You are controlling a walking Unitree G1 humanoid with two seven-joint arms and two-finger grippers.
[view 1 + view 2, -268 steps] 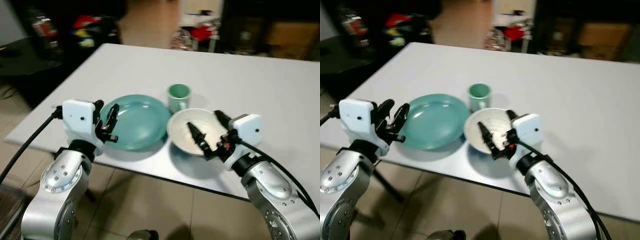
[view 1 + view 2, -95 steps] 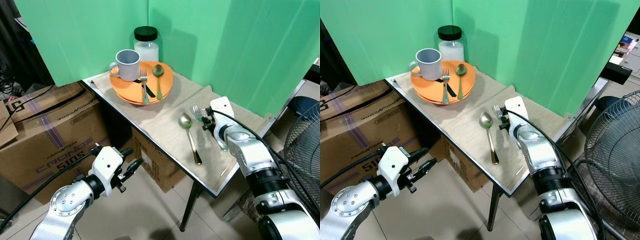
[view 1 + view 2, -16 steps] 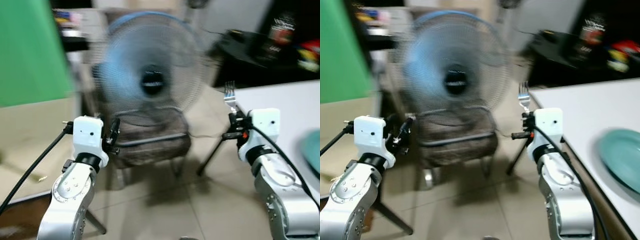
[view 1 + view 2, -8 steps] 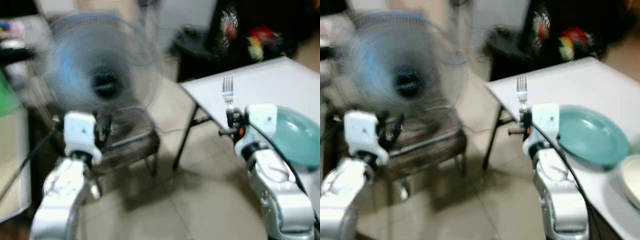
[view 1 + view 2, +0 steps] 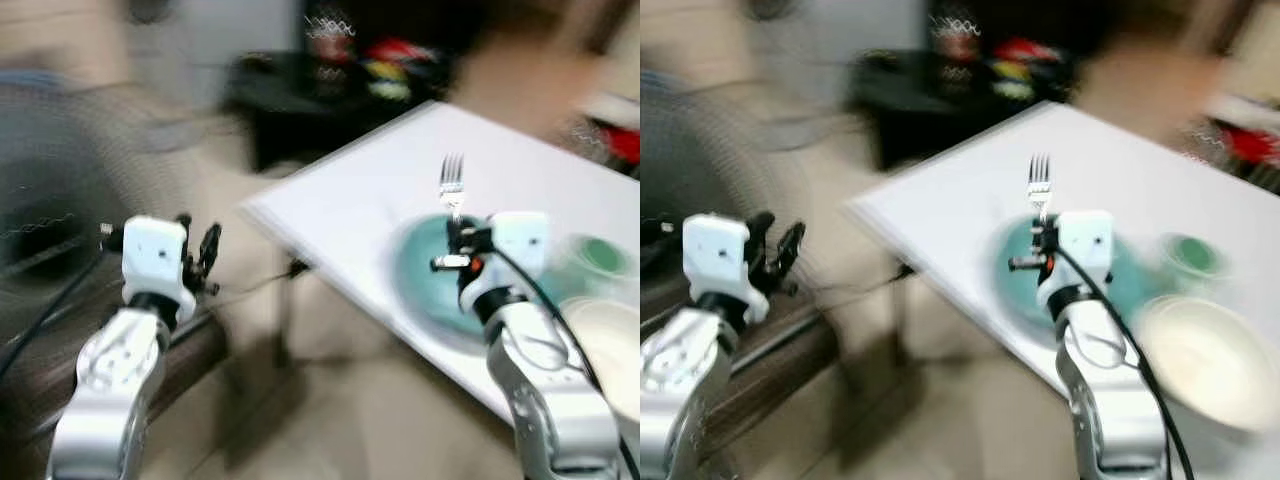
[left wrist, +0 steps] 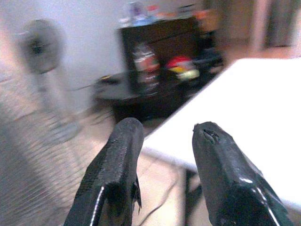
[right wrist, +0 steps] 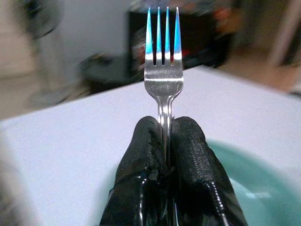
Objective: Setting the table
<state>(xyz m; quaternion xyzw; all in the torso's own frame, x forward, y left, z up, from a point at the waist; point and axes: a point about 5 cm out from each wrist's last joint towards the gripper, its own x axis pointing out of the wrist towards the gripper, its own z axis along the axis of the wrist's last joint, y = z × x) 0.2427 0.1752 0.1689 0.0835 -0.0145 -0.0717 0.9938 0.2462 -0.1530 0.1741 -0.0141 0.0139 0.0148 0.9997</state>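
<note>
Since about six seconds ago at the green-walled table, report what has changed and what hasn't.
The right gripper, then reaching at the fork lying beside a spoon, now holds it upright, tines up. The camera has swung from that table, past a fan, to the white table with the teal plate, green cup and white bowl. The left gripper remains open and unloaded.

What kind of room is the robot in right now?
Probably a lived-in room of a home, used for dining. A white table carries a teal plate, a green cup and a white bowl, with a cluttered dark cabinet behind. The views are blurred.
</note>
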